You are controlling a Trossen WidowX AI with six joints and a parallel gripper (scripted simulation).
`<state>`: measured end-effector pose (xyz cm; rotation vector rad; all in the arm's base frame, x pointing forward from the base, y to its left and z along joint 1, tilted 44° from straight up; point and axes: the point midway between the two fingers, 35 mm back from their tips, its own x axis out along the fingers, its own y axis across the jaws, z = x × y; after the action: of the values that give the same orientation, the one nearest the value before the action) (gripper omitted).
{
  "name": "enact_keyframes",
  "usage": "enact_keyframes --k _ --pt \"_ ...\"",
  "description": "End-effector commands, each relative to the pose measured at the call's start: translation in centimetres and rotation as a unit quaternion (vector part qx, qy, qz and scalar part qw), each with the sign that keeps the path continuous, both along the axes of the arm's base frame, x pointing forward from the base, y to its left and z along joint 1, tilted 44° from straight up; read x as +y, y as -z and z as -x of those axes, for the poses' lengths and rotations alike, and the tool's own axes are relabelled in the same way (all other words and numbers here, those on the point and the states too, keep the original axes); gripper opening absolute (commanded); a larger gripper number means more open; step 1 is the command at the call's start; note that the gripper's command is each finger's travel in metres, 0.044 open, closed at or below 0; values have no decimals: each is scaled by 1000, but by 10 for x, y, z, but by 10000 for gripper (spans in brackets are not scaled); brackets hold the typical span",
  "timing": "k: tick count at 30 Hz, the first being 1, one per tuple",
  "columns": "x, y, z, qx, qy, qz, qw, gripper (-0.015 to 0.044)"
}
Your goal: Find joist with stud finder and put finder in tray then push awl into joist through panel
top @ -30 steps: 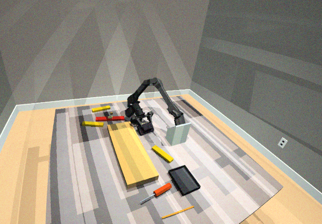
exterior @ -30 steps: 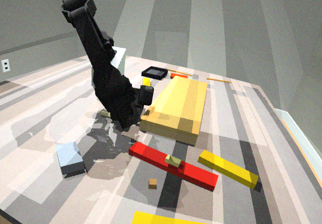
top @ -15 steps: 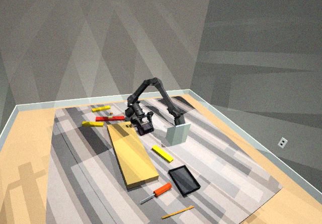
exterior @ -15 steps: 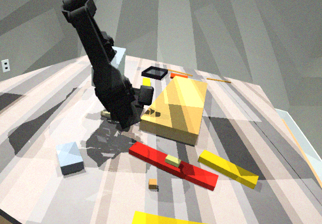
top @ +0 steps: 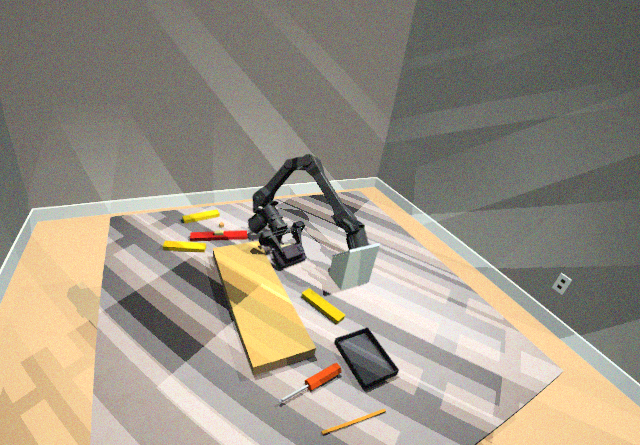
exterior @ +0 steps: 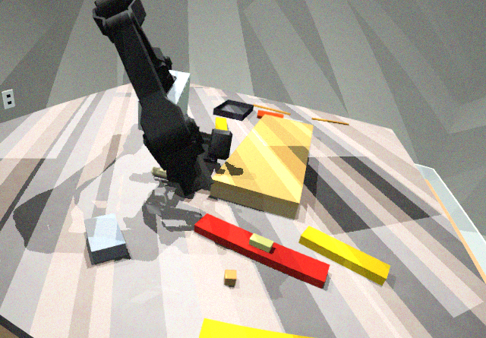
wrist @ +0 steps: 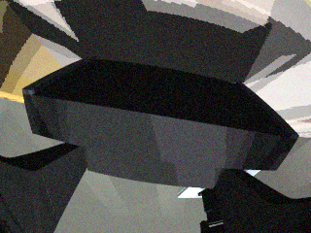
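My gripper [top: 282,244] [wrist: 155,153] is shut on the stud finder [top: 290,253] [exterior: 221,144] [wrist: 146,128], a dark block with a wide head. Its narrower part sits between the widely spaced fingers. Both are held tilted above the mat, beside the far end of the floor panel [top: 268,311] [exterior: 270,157] in the top view. The panel is a long yellow board; no hole shows in it. The awl [top: 323,376] [exterior: 269,113] lies past its near end, orange handle and metal shank. The black tray [top: 383,379] [exterior: 228,115] is empty, right of the awl in the top view.
Yellow bars [top: 322,306] [exterior: 345,254] lie around the panel. A red bar [top: 232,234] [exterior: 231,240] with a greenish piece, a small orange cube [exterior: 230,277] and a blue-grey block [exterior: 105,234] lie beyond its far end. A pale block [top: 354,269] stands at the arm's base. An orange stick [top: 354,422] lies near the awl.
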<state>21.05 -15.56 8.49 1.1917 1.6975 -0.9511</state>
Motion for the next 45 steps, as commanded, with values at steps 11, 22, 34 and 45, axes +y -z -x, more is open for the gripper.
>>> enact_keyframes --k 11,22,34,45 --pt "-5 0 -1 -2 3 7 1000 379" --pt "-5 0 -1 -2 3 7 1000 379" --pt "-1 0 0 0 0 0 1000 379" --pt "0 0 0 0 0 0 1000 440"
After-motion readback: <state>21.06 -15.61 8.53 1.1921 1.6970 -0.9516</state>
